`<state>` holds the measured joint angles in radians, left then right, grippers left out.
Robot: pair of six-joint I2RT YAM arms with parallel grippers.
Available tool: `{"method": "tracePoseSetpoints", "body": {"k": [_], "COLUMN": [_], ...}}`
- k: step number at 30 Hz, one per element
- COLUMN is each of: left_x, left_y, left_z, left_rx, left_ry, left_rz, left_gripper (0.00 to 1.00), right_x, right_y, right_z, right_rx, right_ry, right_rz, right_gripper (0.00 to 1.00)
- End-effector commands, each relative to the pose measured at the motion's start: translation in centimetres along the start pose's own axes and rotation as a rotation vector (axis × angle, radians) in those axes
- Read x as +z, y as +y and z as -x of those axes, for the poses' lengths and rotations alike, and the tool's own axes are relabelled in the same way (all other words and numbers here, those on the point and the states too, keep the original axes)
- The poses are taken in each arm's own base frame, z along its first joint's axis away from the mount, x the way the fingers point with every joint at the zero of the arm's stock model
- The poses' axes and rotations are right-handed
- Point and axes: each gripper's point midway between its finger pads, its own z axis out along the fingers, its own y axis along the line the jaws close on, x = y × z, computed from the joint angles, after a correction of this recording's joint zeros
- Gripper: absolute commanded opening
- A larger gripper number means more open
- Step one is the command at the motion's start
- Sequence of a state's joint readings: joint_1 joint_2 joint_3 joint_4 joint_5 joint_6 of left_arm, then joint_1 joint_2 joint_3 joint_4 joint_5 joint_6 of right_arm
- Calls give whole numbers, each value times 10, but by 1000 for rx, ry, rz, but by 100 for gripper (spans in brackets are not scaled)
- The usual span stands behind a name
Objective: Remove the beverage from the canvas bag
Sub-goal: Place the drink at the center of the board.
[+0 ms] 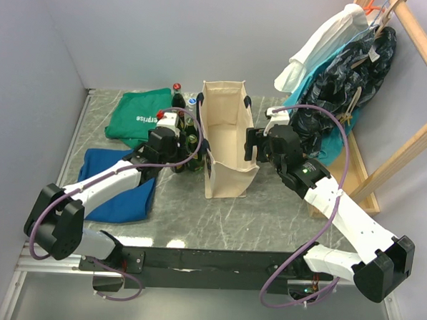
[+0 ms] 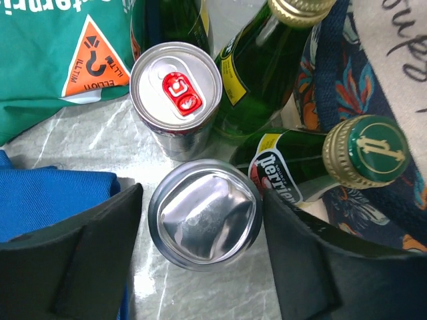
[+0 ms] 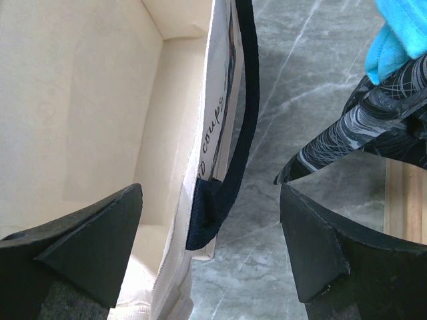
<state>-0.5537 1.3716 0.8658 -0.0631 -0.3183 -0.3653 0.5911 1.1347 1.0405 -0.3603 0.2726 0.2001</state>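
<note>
The cream canvas bag (image 1: pixel 225 139) stands upright mid-table with its mouth open. My left gripper (image 2: pixel 202 220) hangs open left of the bag, over a silver beverage can (image 2: pixel 204 215). The can stands on the marble bottom-up between the two fingers, with a thin gap on each side. Beside it are a can with a red tab (image 2: pixel 175 83) and green Perrier bottles (image 2: pixel 293 167). My right gripper (image 3: pixel 210 200) is open astride the bag's right wall (image 3: pixel 87 100) and navy handle (image 3: pixel 240 120), one finger inside and one outside. The part of the bag's inside that shows is bare.
A green cloth (image 1: pixel 139 113) and a blue cloth (image 1: pixel 119 184) lie left of the drinks. Clothes (image 1: pixel 340 73) hang from a wooden rack (image 1: pixel 408 141) at the right, close to the right arm. Grey walls close off the back and left.
</note>
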Motion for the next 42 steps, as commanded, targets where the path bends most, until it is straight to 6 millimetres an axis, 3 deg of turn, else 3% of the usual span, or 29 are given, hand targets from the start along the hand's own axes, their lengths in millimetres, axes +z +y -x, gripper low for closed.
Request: {"method": "tracePoseSetpoints", "body": {"k": [1, 13, 25, 34, 42], "left_x": [-10, -14, -34, -51, -68], "left_y": [-10, -8, -10, -30, -47], "left_z": [42, 47, 73, 91, 120], "left_rx": [-54, -54, -53, -10, 7], "left_ry": [-112, -120, -168, -170, -191], "left_rz": [-29, -20, -42, -153, -255], "left_gripper": [79, 83, 87, 93, 99], "right_x": [-1, -2, -3, -2, -3], "right_y": [3, 2, 0, -1, 0], "right_z": [12, 12, 11, 13, 17], "right_rx": [13, 13, 13, 13, 19], "right_ry": [-38, -42, -39, -38, -48], "right_rz": [6, 4, -3, -11, -8], "right_gripper": [89, 89, 89, 89, 89]}}
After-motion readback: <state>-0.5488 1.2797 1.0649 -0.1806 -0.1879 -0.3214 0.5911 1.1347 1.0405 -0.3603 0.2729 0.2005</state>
